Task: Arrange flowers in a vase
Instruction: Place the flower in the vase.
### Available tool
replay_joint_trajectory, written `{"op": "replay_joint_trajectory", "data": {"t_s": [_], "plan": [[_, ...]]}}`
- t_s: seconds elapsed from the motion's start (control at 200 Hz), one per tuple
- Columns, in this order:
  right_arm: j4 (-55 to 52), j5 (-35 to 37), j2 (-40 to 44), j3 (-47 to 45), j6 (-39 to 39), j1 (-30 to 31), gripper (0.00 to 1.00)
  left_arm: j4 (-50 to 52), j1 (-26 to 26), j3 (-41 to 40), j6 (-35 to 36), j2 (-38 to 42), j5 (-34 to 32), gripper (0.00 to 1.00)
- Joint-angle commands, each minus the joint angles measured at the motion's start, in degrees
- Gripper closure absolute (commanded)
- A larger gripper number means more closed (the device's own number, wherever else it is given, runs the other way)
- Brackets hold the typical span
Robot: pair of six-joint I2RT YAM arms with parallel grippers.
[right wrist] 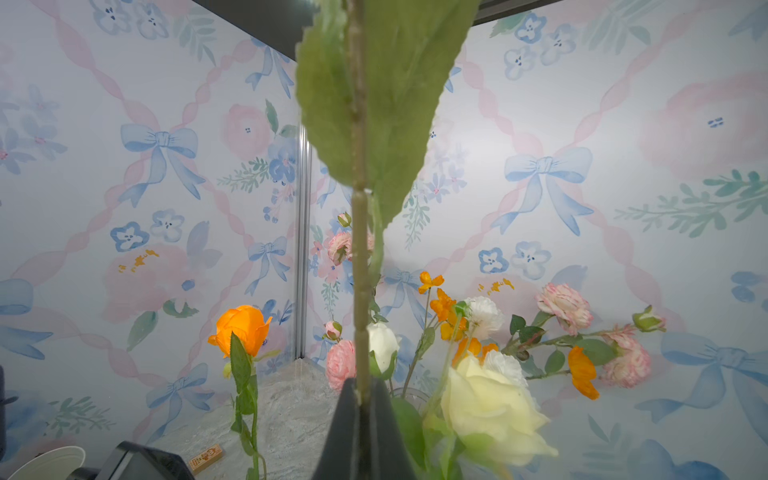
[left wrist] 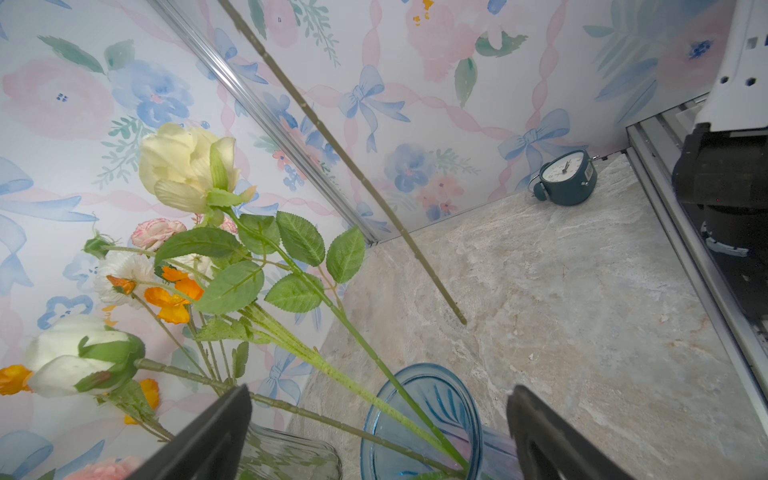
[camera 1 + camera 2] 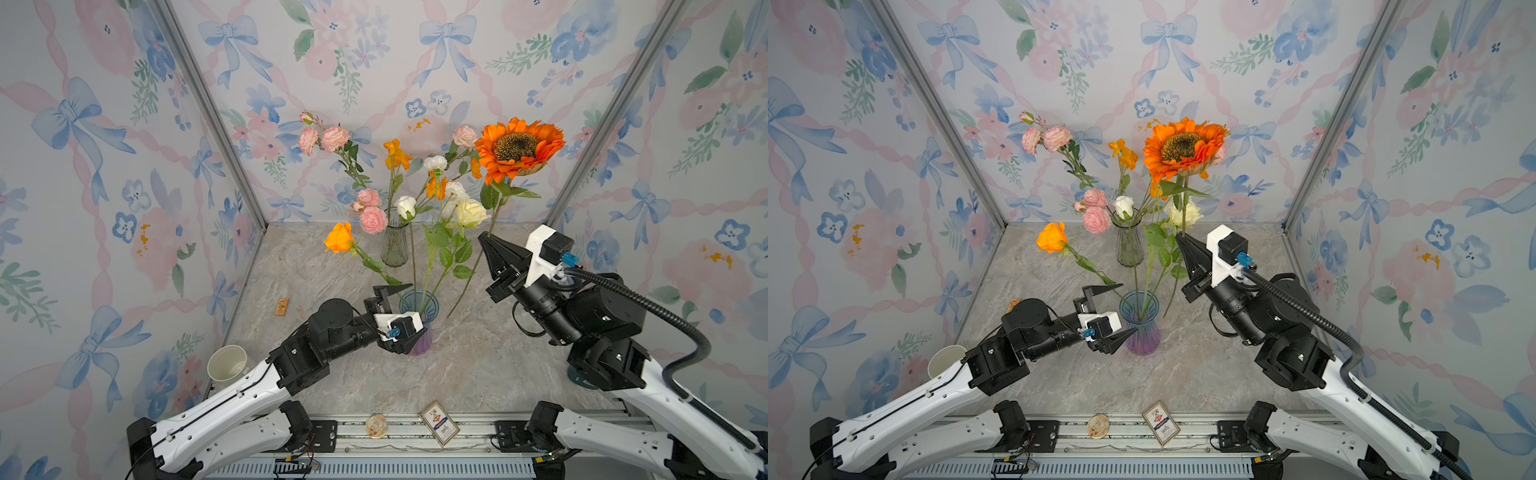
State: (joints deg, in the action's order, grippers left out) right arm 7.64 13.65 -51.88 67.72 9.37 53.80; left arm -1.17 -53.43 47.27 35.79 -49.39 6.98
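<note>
- In a top view, the right gripper [image 3: 483, 239] is pinched tight on the sunflower's stem [image 3: 496, 212], just under its leaves. The sunflower [image 3: 517, 147] stands high above the gripper.
- The stem's foot hangs just beside the blue vase [image 3: 420, 347], outside it. The left gripper [image 3: 419, 307] is spread wide, with one finger on either side of that vase.
- In a top view from the twin lens, the orange rose [image 3: 1051, 237] leans out of the blue vase [image 3: 1144, 340]. A clear vase [image 3: 1129, 249] stands behind it.
- Left wrist: the wide fingers [image 2: 208, 432] frame the vase rim. The bare stem [image 2: 353, 166] slants down to the table [image 2: 582, 332]; I cannot tell whether it touches.
- Right wrist: the closed fingers [image 1: 343, 419] clamp the stem [image 1: 359, 270], which runs straight up from them.
</note>
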Motion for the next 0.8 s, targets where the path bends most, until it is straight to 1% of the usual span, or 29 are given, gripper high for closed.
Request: {"op": "replay_joint_trajectory", "data": {"t_s": [0.0, 0.09, 0.3, 0.425, 0.64, 0.795], "plan": [[7.3, -0.1, -3.7, 2.5, 2.4, 0.7, 1.0, -1.3, 0.3, -0.3, -0.6, -0.4, 1.2, 0.02], [7.0, -0.4, -6.9, 4.0, 2.4, 0.7, 1.0, -1.4, 0.4, -0.4, -0.5, -1.0, 1.1, 0.02], [14.4, -3.1, -10.6, 1.5, 1.7, 0.7, 1.0, -1.3, 0.3, -0.4, -0.5, -1.0, 1.4, 0.02], [17.3, -5.1, -11.4, -0.6, 2.3, 0.7, 1.0, -1.3, 0.3, -0.4, -0.4, -0.9, 1.4, 0.02], [22.6, -5.5, -11.5, -6.9, 4.6, 0.7, 1.0, -1.3, 0.4, -0.4, -0.4, -0.6, 1.5, 0.02], [25.6, -5.8, -11.2, -11.1, 4.9, 0.7, 1.0, -1.3, 0.3, -0.4, -0.4, -0.5, 1.8, 0.02]]}}
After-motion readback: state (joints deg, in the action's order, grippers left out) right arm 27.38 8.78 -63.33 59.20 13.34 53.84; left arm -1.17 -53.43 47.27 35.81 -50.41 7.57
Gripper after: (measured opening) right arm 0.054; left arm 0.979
